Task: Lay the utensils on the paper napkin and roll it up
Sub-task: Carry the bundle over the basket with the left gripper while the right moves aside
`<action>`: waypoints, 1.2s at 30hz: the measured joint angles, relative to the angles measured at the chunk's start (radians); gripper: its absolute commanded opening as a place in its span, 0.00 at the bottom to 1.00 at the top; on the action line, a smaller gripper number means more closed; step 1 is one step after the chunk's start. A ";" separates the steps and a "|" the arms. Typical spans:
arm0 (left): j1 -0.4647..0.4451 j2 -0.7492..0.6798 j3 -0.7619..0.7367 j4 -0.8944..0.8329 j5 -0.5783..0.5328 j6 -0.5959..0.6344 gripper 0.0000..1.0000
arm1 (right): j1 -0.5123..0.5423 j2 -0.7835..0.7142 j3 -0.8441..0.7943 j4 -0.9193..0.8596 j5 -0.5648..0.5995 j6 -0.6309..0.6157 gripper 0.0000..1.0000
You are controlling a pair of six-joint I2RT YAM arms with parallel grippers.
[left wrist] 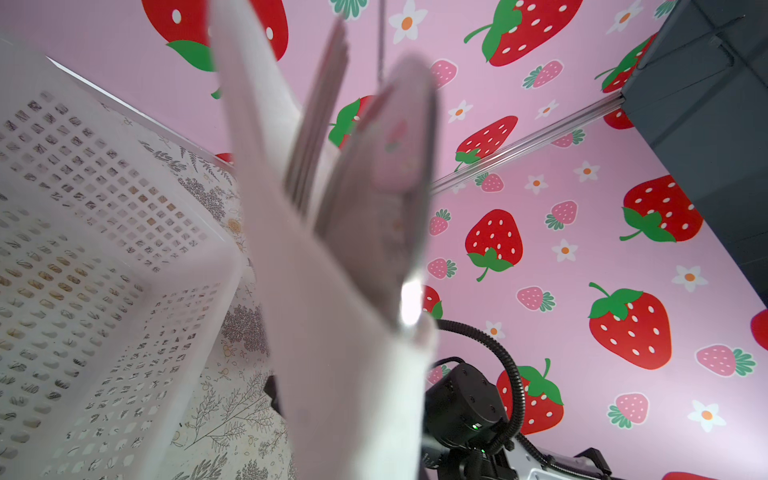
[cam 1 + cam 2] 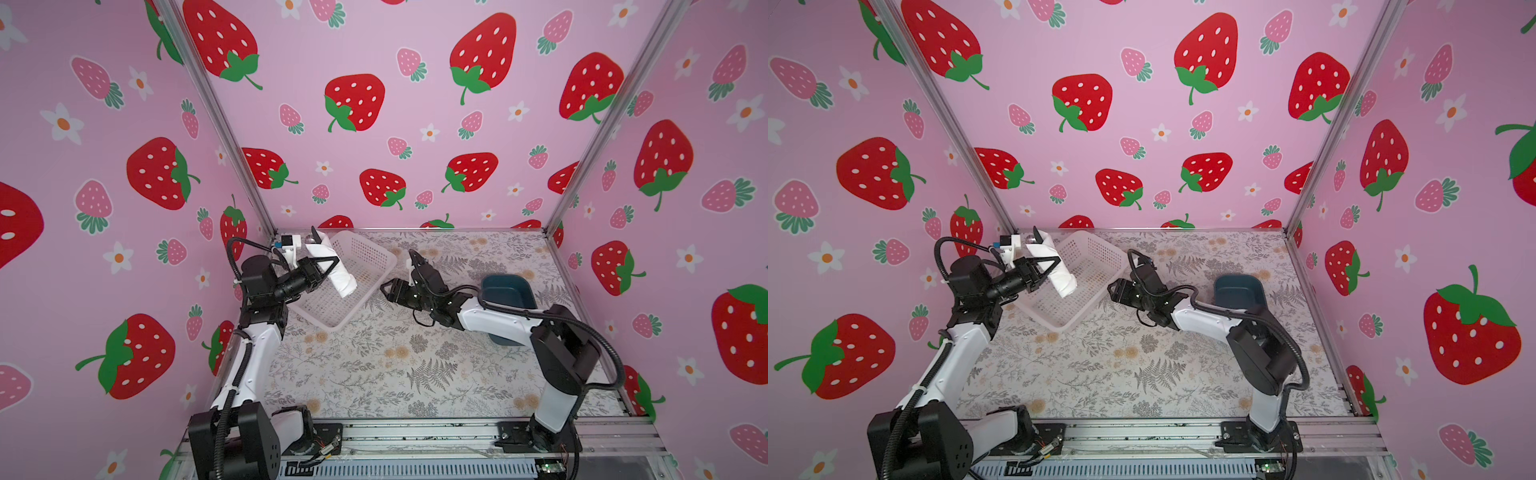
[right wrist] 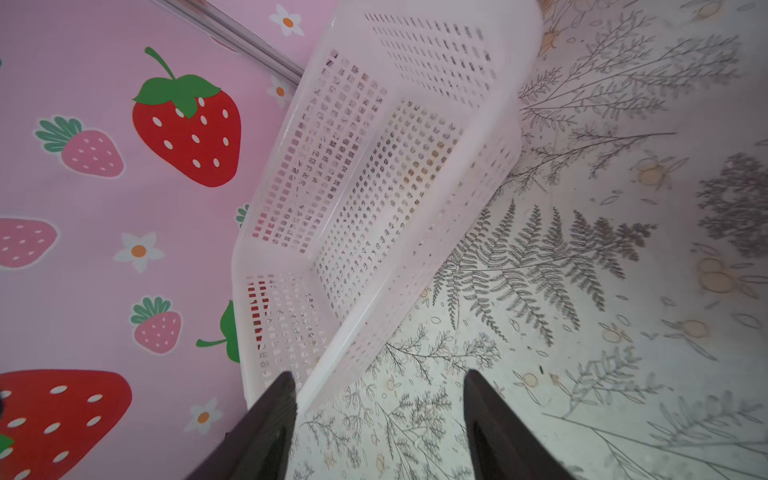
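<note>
Paper napkin (image 2: 345, 284) (image 2: 1065, 284): one, white, rolled into a tube. It is held slantwise off the table over the white basket's (image 2: 386, 259) (image 2: 1115, 266) rim on the left arm's side, its lower end above the basket's inside. Whether it touches the rim cannot be told.

Utensils (image 2: 316, 235) (image 2: 1038, 233): wrapped inside the roll. In both top views a dark tip and a round metal spoon head poke out of the upper end, beyond the basket's far corner. In the left wrist view blurred tines and a bowl-shaped head (image 1: 374, 199) stick out of the napkin (image 1: 332, 374), beside the basket wall (image 1: 124, 249). The count is not readable.

Left gripper (image 2: 332, 262) (image 2: 1054, 262): jaws clenched across the middle of the roll, grasping it.

Right gripper (image 2: 397, 270) (image 2: 1121, 270) (image 3: 378, 374): fingers released and spread, nothing between them, poised just beside the basket's corner on the right arm's side. In the right wrist view one finger (image 3: 270, 415) overlaps the basket rim (image 3: 528, 83); contact cannot be told.

White basket: perforated plastic, set cornerwise on the table (image 2: 395, 365) (image 2: 1100, 374), nothing lying in it.

Dark teal bin (image 2: 505, 291) (image 2: 1237, 291): on the table, well apart from the basket, behind the right arm.
</note>
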 measured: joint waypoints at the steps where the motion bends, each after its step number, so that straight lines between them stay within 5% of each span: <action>1: 0.000 -0.011 0.000 -0.009 0.000 0.003 0.07 | 0.006 0.037 0.035 -0.004 0.006 0.011 0.68; 9: 0.000 -0.031 0.000 -0.021 0.000 0.006 0.07 | 0.016 0.240 0.267 -0.080 0.012 0.071 0.73; 14: 0.000 -0.034 0.000 -0.021 0.000 0.002 0.07 | 0.014 0.308 0.372 -0.192 0.027 0.068 0.66; 19: 0.000 -0.052 0.000 -0.034 0.002 0.003 0.07 | -0.004 0.297 0.362 -0.254 0.048 0.026 0.46; 27: -0.010 -0.060 -0.002 -0.070 0.007 0.009 0.07 | -0.112 0.153 0.190 -0.276 0.029 -0.062 0.32; 36: -0.125 0.003 0.001 -0.162 0.003 0.106 0.07 | -0.152 0.091 0.124 -0.323 -0.074 -0.293 0.34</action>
